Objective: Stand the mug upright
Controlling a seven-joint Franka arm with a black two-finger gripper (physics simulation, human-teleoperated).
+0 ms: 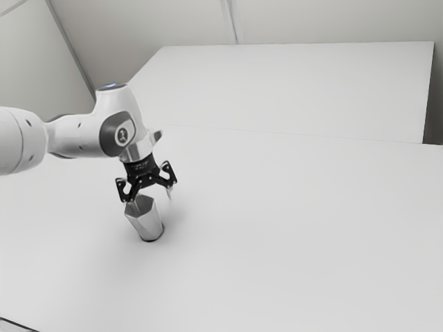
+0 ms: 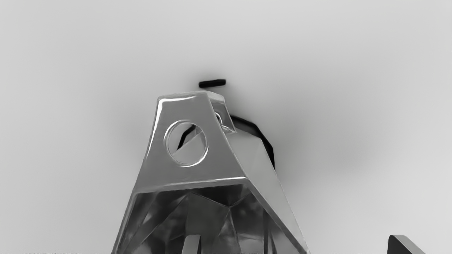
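The grey faceted mug (image 1: 147, 223) has its mouth facing up toward the hand and its dark base low at the table; I cannot tell whether it leans slightly. Just above its rim is my gripper (image 1: 151, 201), its fingers spread wide. In the wrist view the mug (image 2: 261, 158) shows its handle with a round hole and its hollow inside. One finger of the gripper (image 2: 297, 244) overlaps the mug's mouth, while the other stands outside the wall, apart from it. The mug's lower inside is partly hidden.
The white table (image 1: 297, 228) extends around the mug and far toward the exterior view's right. A thin dark edge (image 1: 17, 325) crosses the exterior view's lower left corner. Pale walls stand behind the table.
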